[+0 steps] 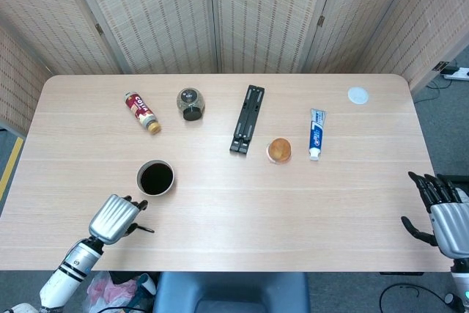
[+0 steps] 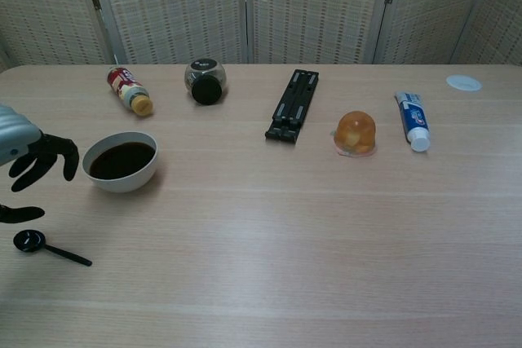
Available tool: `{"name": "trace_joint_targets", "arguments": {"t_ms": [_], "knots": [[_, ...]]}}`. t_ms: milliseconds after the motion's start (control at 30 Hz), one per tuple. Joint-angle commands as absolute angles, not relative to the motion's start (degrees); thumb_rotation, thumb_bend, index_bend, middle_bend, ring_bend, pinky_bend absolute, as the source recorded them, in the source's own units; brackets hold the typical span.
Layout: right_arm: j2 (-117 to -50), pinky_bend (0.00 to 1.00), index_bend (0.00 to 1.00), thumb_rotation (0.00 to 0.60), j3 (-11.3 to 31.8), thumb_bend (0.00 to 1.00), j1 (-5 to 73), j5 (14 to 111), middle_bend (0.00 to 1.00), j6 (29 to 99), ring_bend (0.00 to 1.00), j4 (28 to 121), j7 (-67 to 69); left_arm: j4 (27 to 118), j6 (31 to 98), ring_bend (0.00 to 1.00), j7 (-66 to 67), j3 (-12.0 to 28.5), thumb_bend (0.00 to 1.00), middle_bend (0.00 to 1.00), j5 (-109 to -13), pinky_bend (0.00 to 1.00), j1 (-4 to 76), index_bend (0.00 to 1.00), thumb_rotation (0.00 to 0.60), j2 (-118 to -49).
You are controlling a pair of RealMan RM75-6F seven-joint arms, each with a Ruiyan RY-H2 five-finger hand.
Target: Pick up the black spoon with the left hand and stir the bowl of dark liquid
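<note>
Small black plastic spoon (image 2: 45, 248) lies flat on the light wooden desk (image 2: 269, 234), near the front left edge, below the left hand (image 2: 28, 160), which hovers empty with fingers apart. Just right, the white round bowl (image 2: 121, 162) brims with dark liquid (image 2: 121, 160). Far right, the right hand (image 1: 440, 207) waits off the desk, fingers spread, holding nothing.

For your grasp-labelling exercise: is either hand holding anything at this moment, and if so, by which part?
Nothing is held. The left hand hovers open above the black spoon, which lies flat on the table; the right hand is open and empty.
</note>
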State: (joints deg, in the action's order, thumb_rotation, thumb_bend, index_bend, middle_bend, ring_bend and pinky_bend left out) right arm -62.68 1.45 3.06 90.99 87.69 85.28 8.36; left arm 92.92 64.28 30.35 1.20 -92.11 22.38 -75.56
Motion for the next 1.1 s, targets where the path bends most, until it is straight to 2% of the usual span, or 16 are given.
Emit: {"name": "trace_joint_targets", "arguments": {"t_ms": [33,367,600,1100], "knots": [[-62.81,0.09,0.00,0.600,1.38,0.22,3.02,90.95,0.17,87.65,0.12,85.05,8.57,92.34,62.23,0.71,32.99,1.16,0.27,0.81,-90.09,0.96,23.45,0.47,0.600,-76.73],[-62.93,0.09,0.00,0.600,1.34,0.22,2.97,90.93,0.17,87.65,0.12,84.57,9.09,88.88,62.66,0.78,41.16,0.05,0.27,0.89,-90.73,1.00,24.46,0.48,0.600,-80.32],[-63.11,0.09,0.00,0.600,1.32,0.22,3.02,90.71,0.17,87.33,0.12,84.31,9.25,89.16,58.79,0.81,46.21,-0.42,0.27,0.91,-86.37,1.00,25.43,0.50,0.600,-80.64],[-63.11,0.09,0.00,0.600,1.50,0.22,3.65,90.64,0.17,86.49,0.12,84.24,9.23,90.12,56.08,0.82,53.79,-1.56,0.32,0.93,-79.91,1.00,26.72,0.53,0.600,-82.02]]}}
